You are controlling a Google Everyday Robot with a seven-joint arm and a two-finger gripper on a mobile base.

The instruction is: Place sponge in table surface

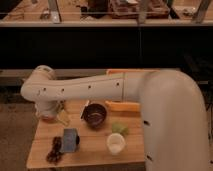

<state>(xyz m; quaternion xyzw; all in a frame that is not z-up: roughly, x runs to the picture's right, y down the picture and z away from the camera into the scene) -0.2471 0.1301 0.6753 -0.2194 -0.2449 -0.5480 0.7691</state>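
On the pale wooden surface (90,155), six small things are seen. The surface is made of planks and is set on a grey floor. Behind it a dark wall is seen, and higher up a long ledge with more things that are too dim to be named.

A big white arm (100,87) is stretched over the back of the surface from the right side to the left. The claw (51,115) is hung down at its end, high over the back left corner. How wide the claw is spread cannot be told, and nothing can be seen gripped in it.

The sponge (70,140) is laid flat on the surface near the front left, closer to the camera than the claw and apart from it. A dark lump (54,150) is laid just beside the sponge, on its left.

One dark bowl (95,115) is set near the middle; what is inside cannot be told. One white cup (115,143) is set upright in front of it, to the right, and only a pale inside is seen. One green lump (118,128) is laid between the bowl and the cup. One yellow bin (122,106) is placed at the back, mostly hidden by the arm.
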